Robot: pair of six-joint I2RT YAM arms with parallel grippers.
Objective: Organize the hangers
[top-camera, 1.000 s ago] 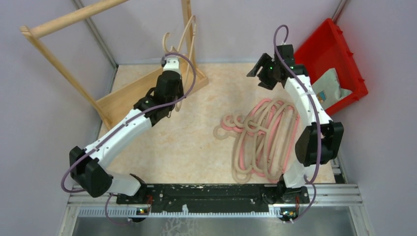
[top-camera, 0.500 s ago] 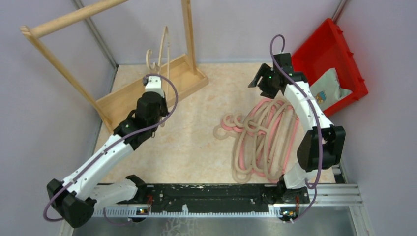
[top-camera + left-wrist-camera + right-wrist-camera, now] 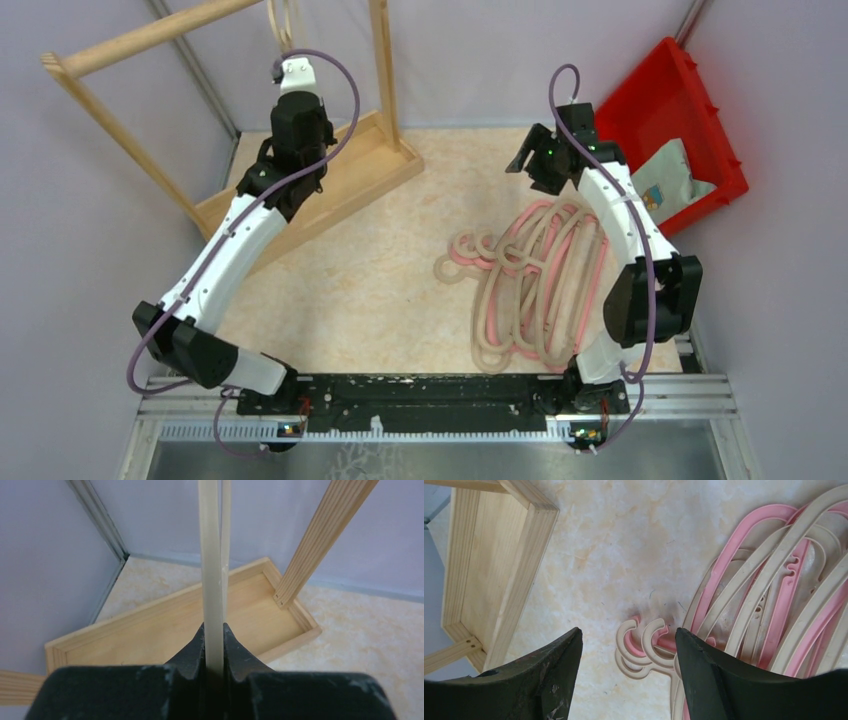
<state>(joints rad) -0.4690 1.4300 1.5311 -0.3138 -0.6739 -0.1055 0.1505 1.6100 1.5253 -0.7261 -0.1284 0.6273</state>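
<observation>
A pile of beige and pink hangers (image 3: 540, 280) lies on the table right of centre, hooks pointing left; it also shows in the right wrist view (image 3: 774, 580). My left gripper (image 3: 287, 62) is raised high by the wooden rack's top pole (image 3: 150, 35) and is shut on a beige hanger (image 3: 211, 570), whose loop rises past the top edge of the overhead view (image 3: 282, 20). My right gripper (image 3: 528, 160) is open and empty, hovering above the far end of the pile (image 3: 628, 632).
The wooden rack has a tray base (image 3: 330, 190) at the back left, seen below my left gripper (image 3: 150, 630), and an upright post (image 3: 380, 60). A red bin (image 3: 680, 100) with a bag leans at the back right.
My left arm has lifted the beige hanger up and back, from above the rack's tray base to the height of the top pole. My right gripper has hardly moved.
</observation>
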